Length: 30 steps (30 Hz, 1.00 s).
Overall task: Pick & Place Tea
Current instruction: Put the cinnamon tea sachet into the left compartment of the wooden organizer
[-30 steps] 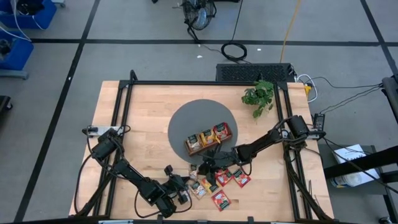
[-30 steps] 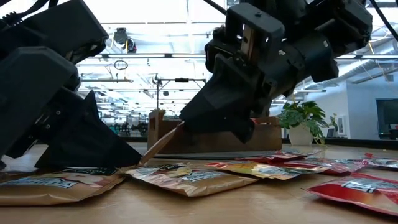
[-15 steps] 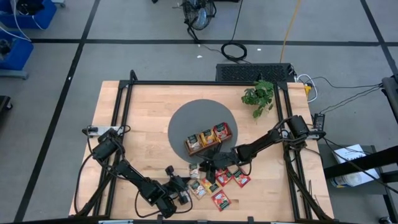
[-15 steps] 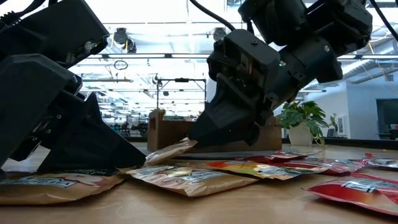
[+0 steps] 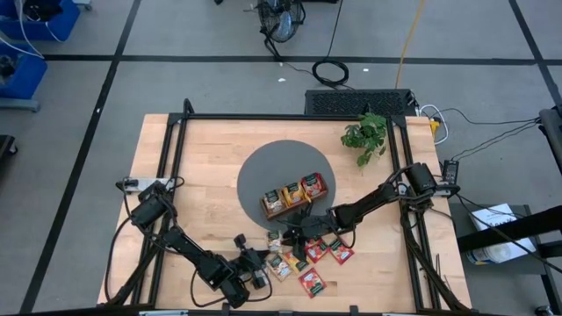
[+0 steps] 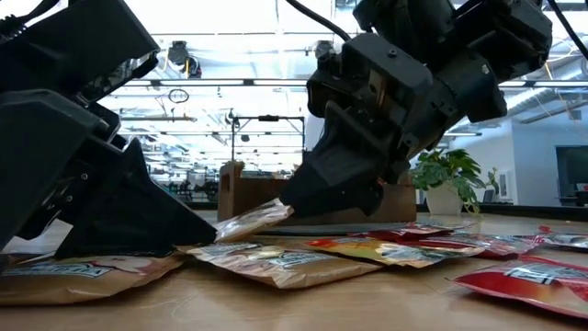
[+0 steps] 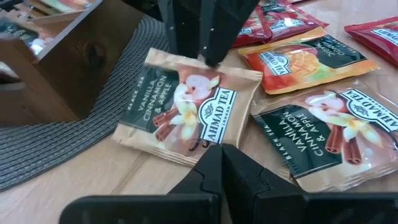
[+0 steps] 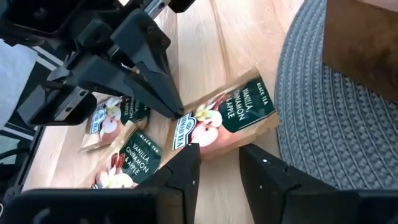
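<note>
Surface: a pale wooden surface [image 5: 193, 167] with a dark frame carries everything. Both arms reach in toward the middle of its front edge, where the loose tea lies.

Mat: a round grey woven mat [image 5: 263, 171] sits at the centre, seemingly to mark the drop-off area.

Tray: a long brown three-compartment wooden tray [image 7: 56, 74] stands on the mat's front part. Sachets are already stacked in it, sorted by colour, so it is probably where the tea goes.

Plant: a small green potted plant [image 5: 364, 136] stands near the back right corner, well apart from the work.

Loose tea: red, orange-yellow and dark green flat square sachets [image 5: 312, 254] lie scattered between the mat and the front edge, not yet put away.

Worked sachet: a tan and dark green foil sachet labelled vanilla, cinnamon and apple [image 7: 186, 109] lies at the mat's front rim. Its far edge is tilted up off the wood.

Right end effector [image 8: 217, 158]: its fingers stand apart at the sachet's raised edge. I cannot tell whether they bear on it. The tilt would let a finger get under the flat packet.

Left end effector [image 7: 216, 149]: its fingers are pressed together with the sachet between them. The tip is at the sachet's opposite edge, probably holding it up for the right end effector to take.
</note>
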Available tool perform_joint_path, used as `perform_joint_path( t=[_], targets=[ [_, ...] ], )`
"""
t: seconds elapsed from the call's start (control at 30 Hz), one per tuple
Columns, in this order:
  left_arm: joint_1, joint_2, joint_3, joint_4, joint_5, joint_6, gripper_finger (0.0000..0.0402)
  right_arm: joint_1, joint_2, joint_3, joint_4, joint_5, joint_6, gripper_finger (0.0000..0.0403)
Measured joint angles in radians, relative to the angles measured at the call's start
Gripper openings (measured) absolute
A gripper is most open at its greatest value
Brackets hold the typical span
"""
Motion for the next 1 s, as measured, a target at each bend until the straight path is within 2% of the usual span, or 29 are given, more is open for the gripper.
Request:
perform_joint_path(
  t=[0.27, 0.47, 0.57, 0.77, 0.93, 1.0],
  targets=[
    [0.004, 0.002, 0.0, 0.07, 0.002, 0.117, 0.0021, 0.0, 0.0, 0.0, 0.0, 0.007, -0.039, 0.0127],
    [0.015, 0.0, 0.001, 0.071, -0.004, 0.145, 0.0021, 0.001, 0.009, 0.0, 0.008, -0.001, -0.084, 0.0115],
    [0.018, 0.0, 0.001, 0.076, -0.011, 0.155, 0.0021, 0.001, 0.038, 0.0, 0.018, -0.041, -0.098, 0.0105],
    [0.018, 0.0, 0.001, 0.086, -0.019, 0.176, 0.0021, 0.0, 0.113, 0.005, 0.15, -0.06, -0.114, 0.0076],
    [0.016, 0.0, 0.001, 0.086, -0.018, 0.175, 0.0021, 0.0, 0.107, 0.005, 0.135, -0.071, -0.142, 0.0017],
    [0.01, 0.0, 0.0, 0.087, -0.019, 0.175, 0.0021, 0.001, 0.106, 0.003, 0.133, -0.073, -0.165, 0.0006]
  ],
)
